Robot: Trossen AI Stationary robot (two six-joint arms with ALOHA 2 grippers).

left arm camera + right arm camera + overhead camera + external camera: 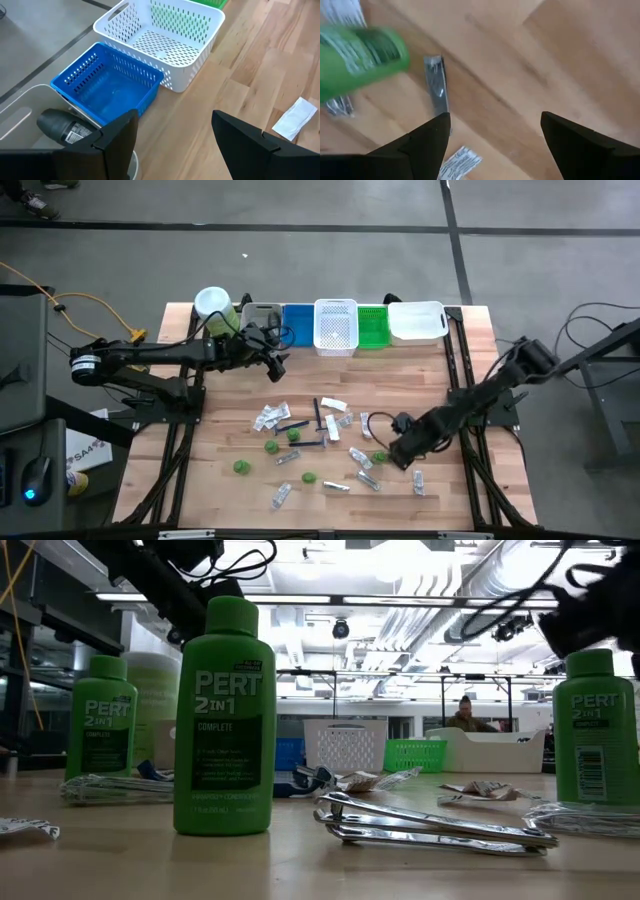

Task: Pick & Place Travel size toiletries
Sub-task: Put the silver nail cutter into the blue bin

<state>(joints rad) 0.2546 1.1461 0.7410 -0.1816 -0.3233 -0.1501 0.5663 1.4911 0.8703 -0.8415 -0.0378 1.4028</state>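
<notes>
The travel size toiletries lie scattered over the middle of the wooden table [440,370]: small green bottles [271,447] standing upright, white sachets [270,417], dark sticks [319,417] and metal clippers [430,825]. My right gripper [398,456] hangs open, pointing down, just right of one green bottle [360,55], with bare wood between its fingers. My left gripper [172,145] stands open at the far left by the bins, over bare table. A dark oblong piece [65,127] lies in the grey bin [20,112].
A row of bins stands along the far edge: grey [262,320], blue [297,325], white basket [336,327], green [372,327] and a white tub [417,322]. A large pale-green jar [213,308] stands at the row's left end. The table's right part is bare wood.
</notes>
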